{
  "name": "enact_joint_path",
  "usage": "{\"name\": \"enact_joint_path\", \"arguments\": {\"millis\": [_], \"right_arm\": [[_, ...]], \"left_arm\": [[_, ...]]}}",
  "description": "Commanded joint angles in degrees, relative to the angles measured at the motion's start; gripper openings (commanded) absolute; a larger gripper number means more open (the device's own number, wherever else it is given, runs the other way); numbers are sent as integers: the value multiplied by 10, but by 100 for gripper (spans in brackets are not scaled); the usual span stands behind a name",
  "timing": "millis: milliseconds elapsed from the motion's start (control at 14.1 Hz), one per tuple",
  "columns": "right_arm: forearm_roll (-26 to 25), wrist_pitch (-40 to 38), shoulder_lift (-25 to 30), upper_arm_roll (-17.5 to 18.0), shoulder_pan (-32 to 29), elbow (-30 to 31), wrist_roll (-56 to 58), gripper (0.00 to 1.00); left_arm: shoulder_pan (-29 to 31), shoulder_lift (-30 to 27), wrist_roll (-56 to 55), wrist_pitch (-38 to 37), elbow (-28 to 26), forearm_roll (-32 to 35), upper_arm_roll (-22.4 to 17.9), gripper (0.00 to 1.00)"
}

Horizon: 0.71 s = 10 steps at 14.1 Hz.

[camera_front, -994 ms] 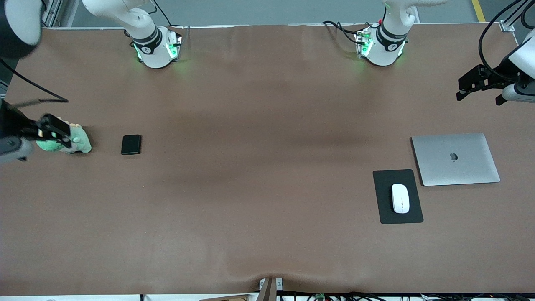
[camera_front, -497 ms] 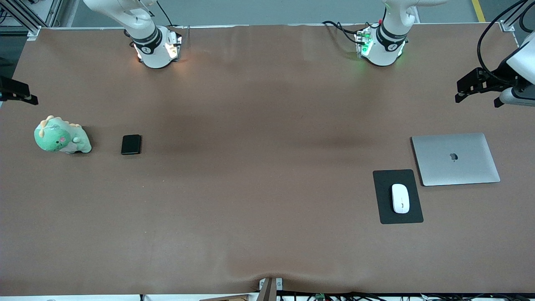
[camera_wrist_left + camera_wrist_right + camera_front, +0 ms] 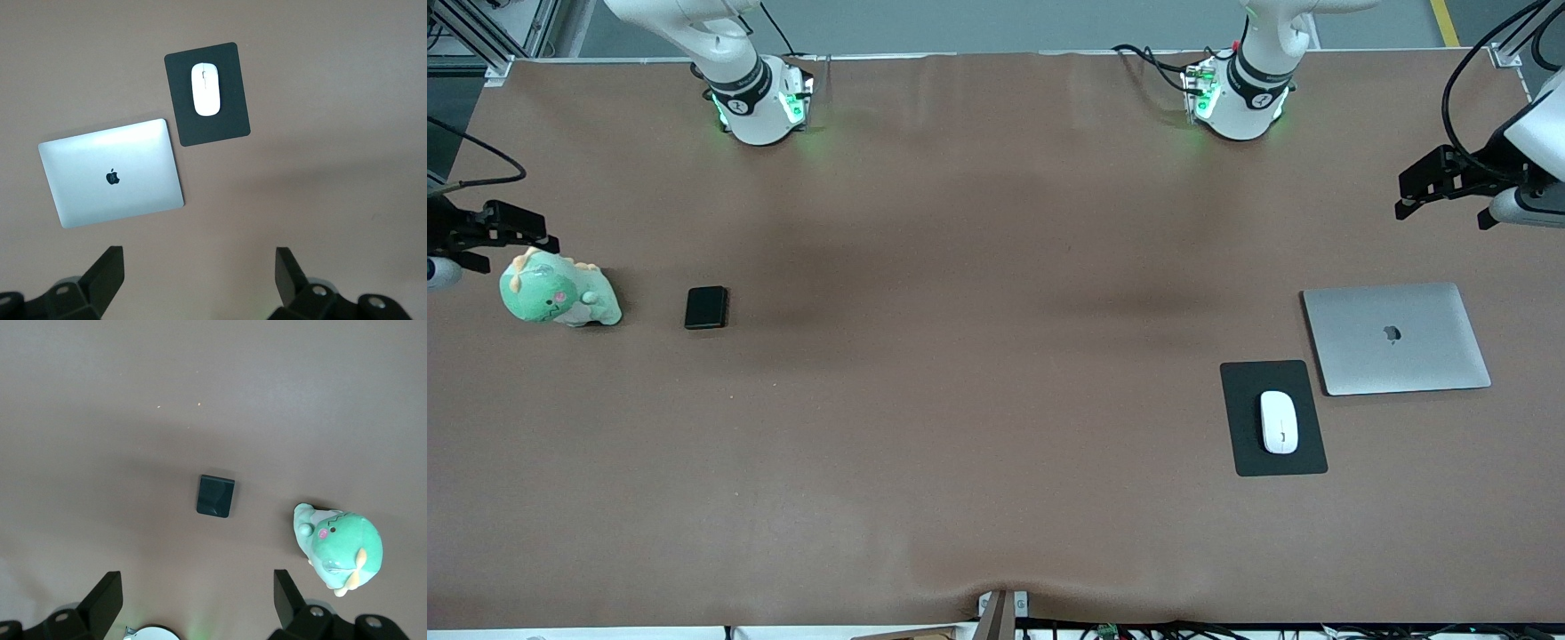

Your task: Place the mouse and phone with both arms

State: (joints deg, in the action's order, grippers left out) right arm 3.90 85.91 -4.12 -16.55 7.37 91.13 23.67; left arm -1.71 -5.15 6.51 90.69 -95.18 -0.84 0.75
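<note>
The empty, spread right pincer [image 3: 511, 233] hangs near the phone [image 3: 705, 308].

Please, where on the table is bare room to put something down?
The wide middle stretch between the phone and the mouse pad is bare. It is crowded by the laptop beside the pad holding the mouse, and around the plush dinosaur beside the phone.

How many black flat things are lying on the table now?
2. The phone lies toward the right arm's end, beside the green plush toy. The mouse pad lies toward the left arm's end, under the mouse, beside the laptop.
</note>
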Motion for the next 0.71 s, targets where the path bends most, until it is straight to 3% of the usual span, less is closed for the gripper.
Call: {"name": "enact_joint_path", "arguments": {"millis": [0, 71, 639], "right_arm": [[-14, 1, 36, 58, -44, 27, -9, 100], [-19, 6, 43, 75, -57, 36, -9, 100], [-32, 22, 80, 77, -50, 72, -11, 100]], "left_arm": [[0, 7, 7, -13, 16, -7, -1, 100], [0, 7, 4, -13, 17, -7, -1, 100], [5, 16, -5, -13, 43, -3, -3, 100]]}}
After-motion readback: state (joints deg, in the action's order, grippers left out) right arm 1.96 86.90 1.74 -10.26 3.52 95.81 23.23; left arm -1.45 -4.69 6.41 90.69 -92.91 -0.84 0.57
